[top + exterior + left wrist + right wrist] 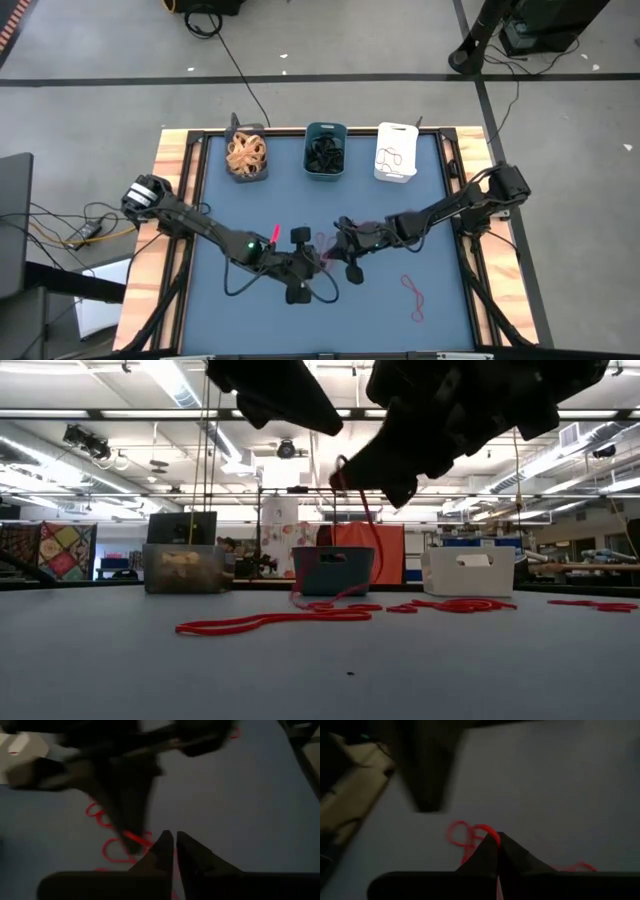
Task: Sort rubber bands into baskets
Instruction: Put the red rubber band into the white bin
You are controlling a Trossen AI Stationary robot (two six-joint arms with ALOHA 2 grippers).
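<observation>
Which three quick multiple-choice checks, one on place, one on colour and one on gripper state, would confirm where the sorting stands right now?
1. Where does the teal basket stand in the row?
A. between the dark grey basket and the white basket
B. at the left end
C. at the right end

2. What colour is the rubber band hanging from the right gripper?
A. tan
B. red
C. black

3. How do the right gripper's jaws stand?
A. wide open
B. out of view
C. shut on the band

Answers:
1 A, the high view shows it in the middle.
2 B, the low view shows a red loop trailing down to the table.
3 C, the right wrist view shows the tips pinched together on red.
</observation>
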